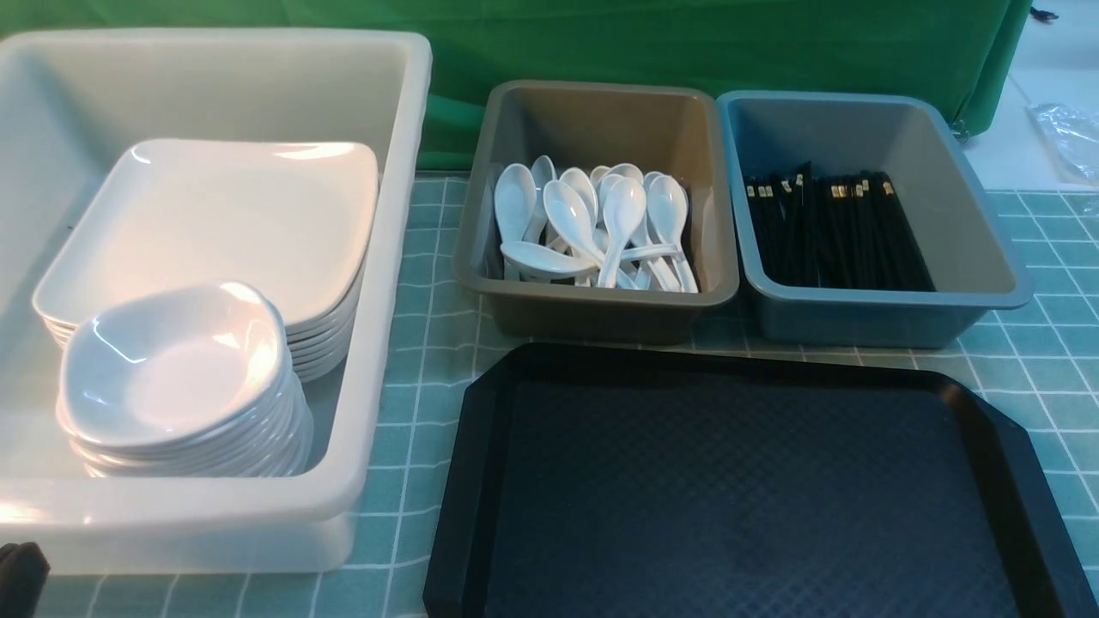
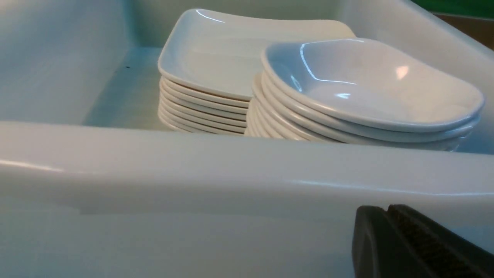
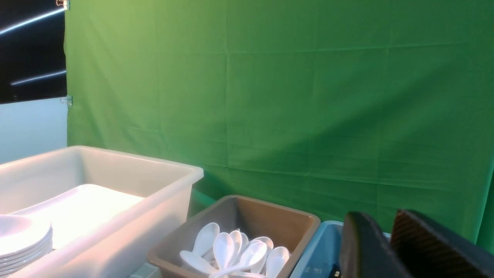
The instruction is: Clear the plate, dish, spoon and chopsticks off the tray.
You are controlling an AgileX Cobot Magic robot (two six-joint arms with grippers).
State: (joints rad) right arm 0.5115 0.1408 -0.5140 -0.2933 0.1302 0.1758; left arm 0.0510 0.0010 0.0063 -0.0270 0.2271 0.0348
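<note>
The black tray (image 1: 747, 481) lies at the front with nothing on it. A large white plate (image 1: 223, 215) tops a stack in the white tub (image 1: 403, 172), and a small dish (image 1: 172, 369) tops a second stack in front of it. White spoons (image 1: 592, 223) fill the brown tub (image 1: 592, 112). Black chopsticks (image 1: 833, 227) lie in the blue-grey tub (image 1: 859, 120). My left gripper (image 2: 387, 208) is shut and empty, just outside the white tub's near wall (image 2: 193, 162). My right gripper (image 3: 380, 218) hangs open and empty high up, well away from the tubs.
The three tubs stand in a row behind and left of the tray on a green checked cloth (image 1: 412, 360). A green curtain (image 3: 289, 96) closes the back. In the front view, only a dark tip of the left gripper (image 1: 17, 575) shows at the lower left corner.
</note>
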